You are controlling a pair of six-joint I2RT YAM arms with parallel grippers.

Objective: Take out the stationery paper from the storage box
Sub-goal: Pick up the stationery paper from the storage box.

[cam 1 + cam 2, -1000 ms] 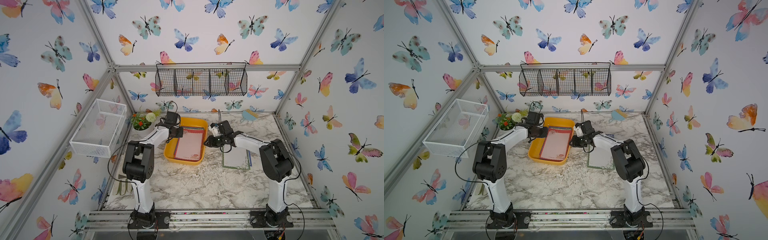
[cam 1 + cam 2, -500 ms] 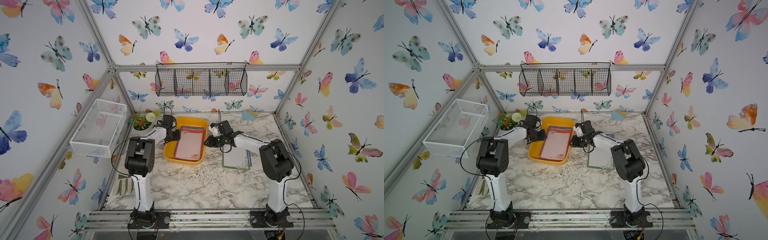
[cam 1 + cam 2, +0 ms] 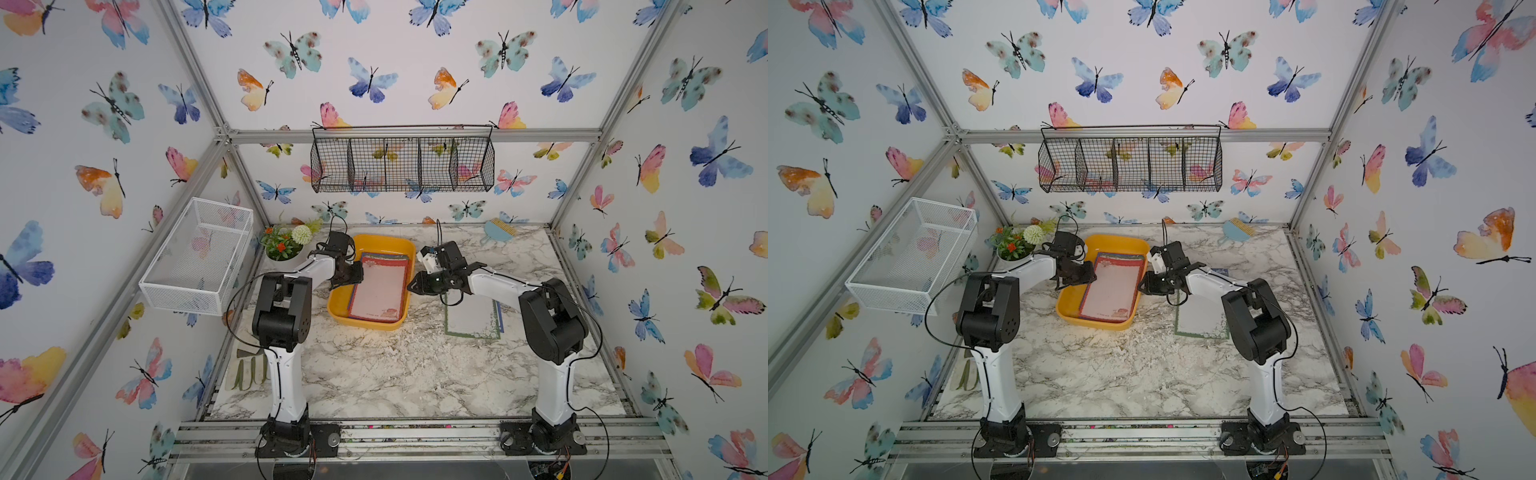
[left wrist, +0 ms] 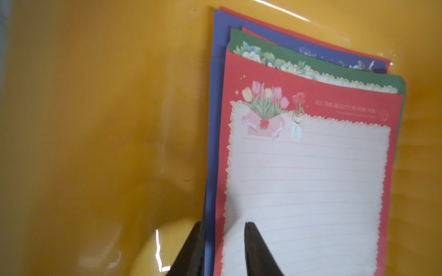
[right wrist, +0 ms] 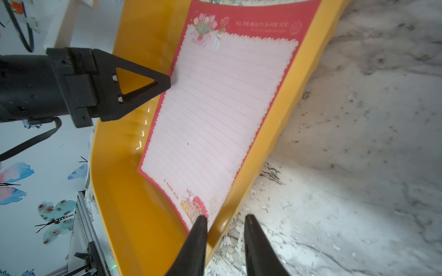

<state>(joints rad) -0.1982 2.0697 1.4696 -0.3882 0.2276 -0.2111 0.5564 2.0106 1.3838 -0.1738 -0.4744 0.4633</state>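
Observation:
The yellow-orange storage box [image 3: 340, 299] [image 3: 1069, 301] lies mid-table. It holds a stack of stationery paper with a red-bordered sheet [image 3: 380, 286] [image 4: 308, 179] [image 5: 215, 107] on top and green and blue sheets below. My left gripper [image 3: 353, 276] [image 4: 223, 223] is open. It straddles the stack's left edge, one finger outside the blue sheet and one over the red sheet. My right gripper [image 3: 411, 286] [image 5: 223, 216] is open astride the box's right wall, with one finger over the red sheet's corner and one over the table.
A green-bordered sheet [image 3: 471, 318] lies on a blue one on the marble table beside the right arm. A flower pot [image 3: 284, 245] stands behind the left arm. A white mesh basket [image 3: 199, 257] and a black wire basket [image 3: 401, 164] hang on the walls. Gloves [image 3: 247, 370] lie front left.
My left gripper has moved down at the stack's left edge and its jaws now stand apart. The right arm and the box have not moved.

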